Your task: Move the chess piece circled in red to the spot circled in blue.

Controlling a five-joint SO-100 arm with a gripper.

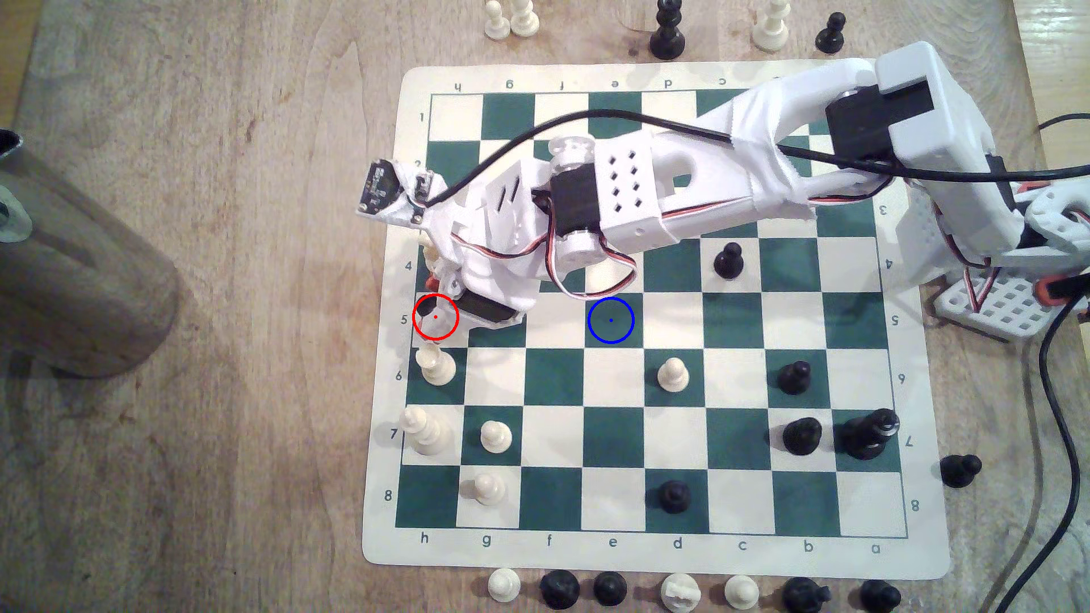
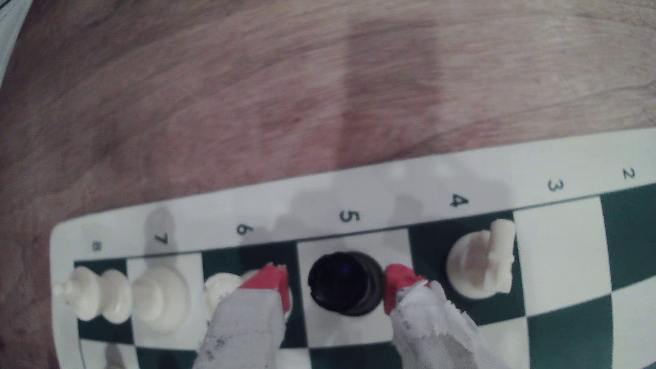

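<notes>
Wood-grain worktop [image 1: 206, 412] is carrying a cream-and-green roll-up chess mat [image 1: 649, 554], its h-file edge lying towards the exterior view's left. Glossy black round-based chess piece [image 2: 346, 284] is standing upright on the cream edge square of row 5, inside the red ring, mostly hidden under the arm in the exterior view. White-taped, red-tipped pincer [image 2: 335, 284] is spreading around it: one red tip is touching or nearly touching the base, the other is standing just clear of it. Cream pieces are sitting on the neighbouring row 4 [image 2: 479, 264] and row 6 [image 1: 435, 365] squares, leaving little side room. Blue-ringed dark green square [image 1: 610, 320] is lying three files towards the exterior view's right, bare, with bare squares between. Captured pieces are lining the mat's outer edges. Grey cylinder [image 1: 71, 265] is standing well apart, at the exterior view's left.
</notes>
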